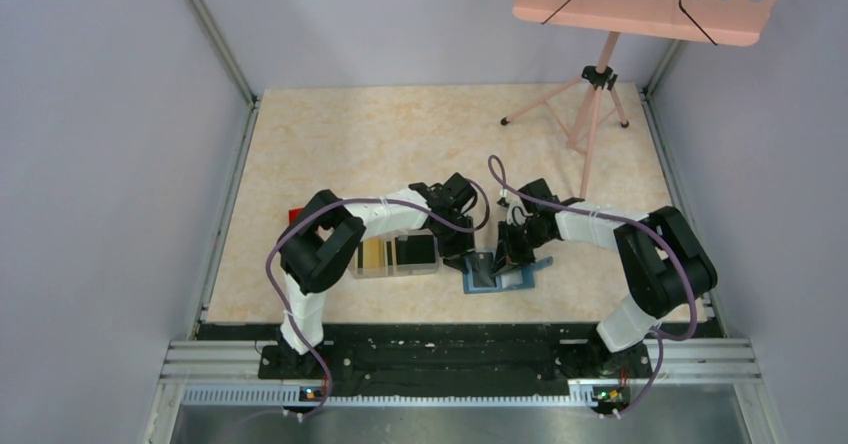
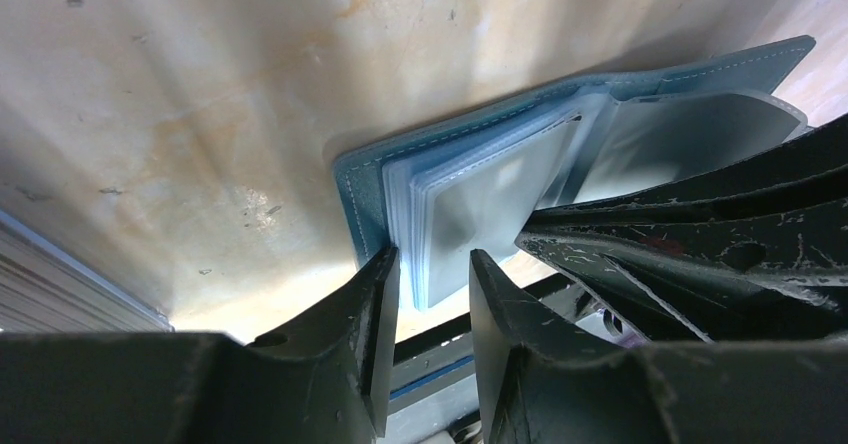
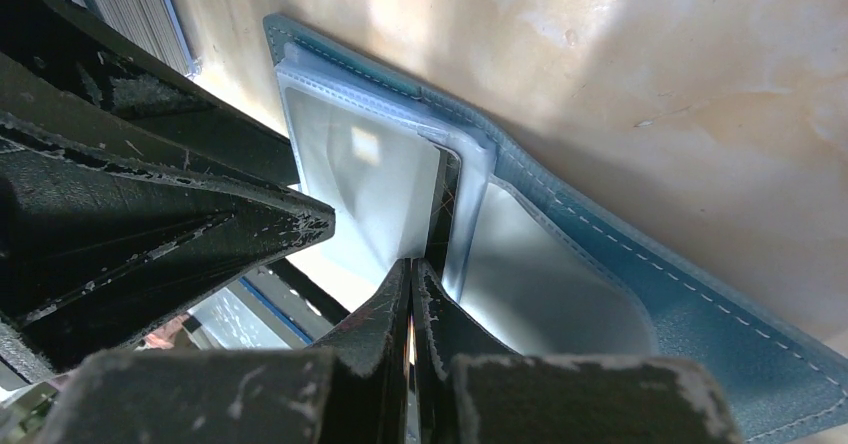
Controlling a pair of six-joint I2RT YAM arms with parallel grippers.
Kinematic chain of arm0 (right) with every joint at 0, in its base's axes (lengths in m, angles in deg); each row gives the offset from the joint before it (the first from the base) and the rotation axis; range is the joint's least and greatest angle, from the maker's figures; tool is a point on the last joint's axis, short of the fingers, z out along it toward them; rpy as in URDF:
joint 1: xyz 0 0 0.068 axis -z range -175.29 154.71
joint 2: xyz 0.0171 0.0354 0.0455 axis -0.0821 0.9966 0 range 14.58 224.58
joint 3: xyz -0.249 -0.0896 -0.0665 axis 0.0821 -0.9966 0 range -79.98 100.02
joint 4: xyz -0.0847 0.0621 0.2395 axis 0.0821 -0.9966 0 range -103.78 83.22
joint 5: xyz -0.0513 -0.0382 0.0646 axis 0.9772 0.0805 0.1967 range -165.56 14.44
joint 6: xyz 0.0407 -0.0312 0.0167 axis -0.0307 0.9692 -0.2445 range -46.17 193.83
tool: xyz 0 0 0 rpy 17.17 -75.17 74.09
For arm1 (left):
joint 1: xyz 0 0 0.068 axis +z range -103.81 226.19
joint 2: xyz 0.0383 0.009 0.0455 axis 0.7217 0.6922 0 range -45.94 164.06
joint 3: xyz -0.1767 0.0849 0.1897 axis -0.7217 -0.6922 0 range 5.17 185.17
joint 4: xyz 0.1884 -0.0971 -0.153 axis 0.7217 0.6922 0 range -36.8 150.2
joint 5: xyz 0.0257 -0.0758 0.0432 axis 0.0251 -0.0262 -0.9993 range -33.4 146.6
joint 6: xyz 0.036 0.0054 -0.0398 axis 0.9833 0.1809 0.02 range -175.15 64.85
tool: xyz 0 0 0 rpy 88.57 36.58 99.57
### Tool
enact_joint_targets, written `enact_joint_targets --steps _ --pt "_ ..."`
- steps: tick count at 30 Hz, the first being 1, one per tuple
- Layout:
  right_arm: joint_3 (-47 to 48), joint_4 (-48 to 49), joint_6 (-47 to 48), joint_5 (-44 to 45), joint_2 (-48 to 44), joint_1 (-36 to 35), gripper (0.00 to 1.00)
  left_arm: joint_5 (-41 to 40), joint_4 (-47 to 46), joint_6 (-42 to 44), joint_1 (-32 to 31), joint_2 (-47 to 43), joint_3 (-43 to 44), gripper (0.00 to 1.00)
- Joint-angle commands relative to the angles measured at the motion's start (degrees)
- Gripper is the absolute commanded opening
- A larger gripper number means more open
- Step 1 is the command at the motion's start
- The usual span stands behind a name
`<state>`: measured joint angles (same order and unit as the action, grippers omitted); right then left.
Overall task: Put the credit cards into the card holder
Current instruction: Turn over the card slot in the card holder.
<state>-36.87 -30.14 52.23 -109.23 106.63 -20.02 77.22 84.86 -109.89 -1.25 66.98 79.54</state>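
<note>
A robot lab test cell: plain partition walls (image 1: 110, 164), aluminium rail (image 1: 450, 367), boxed-in tabletop (image 1: 400, 134)

Open card holder (image 1: 495, 279) — credit cards (image 1: 410, 252) nearby

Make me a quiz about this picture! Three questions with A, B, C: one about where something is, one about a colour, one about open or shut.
1. Where is the card holder?
A. in the clear box
B. on the pink stand
C. on the table, between the left hand and the right hand

2. What colour is its cover?
A. teal-blue
B. red
C. yellow

3. How are the right hand's fingers?
A. wide apart
B. pressed together
C. out of sight

Answers:
1 C: the top view shows it lying flat between both hands.
2 A: both wrist views show a teal-blue stitched cover.
3 B: the right wrist view shows no gap between them.
</note>
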Motion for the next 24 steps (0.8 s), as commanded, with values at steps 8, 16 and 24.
enact_joint_targets --steps 8,16,24 --pt "2.0 -1.7 0.15 2.3 -7.08 -0.12 0.21 -4.38 4.05 1.45 -0.55 -1.69 3.86 0.4" --pt "2.69 -3.27 1.58 3.47 -7.04 0.45 0.08 -2.58 2.5 1.14 -0.9 -2.03 4.56 0.26" --pt "0.33 -2.57 2.03 5.52 -2.86 0.44 0.0 -5.42 5.86 1.84 -1.36 -1.7 5.95 0.33"
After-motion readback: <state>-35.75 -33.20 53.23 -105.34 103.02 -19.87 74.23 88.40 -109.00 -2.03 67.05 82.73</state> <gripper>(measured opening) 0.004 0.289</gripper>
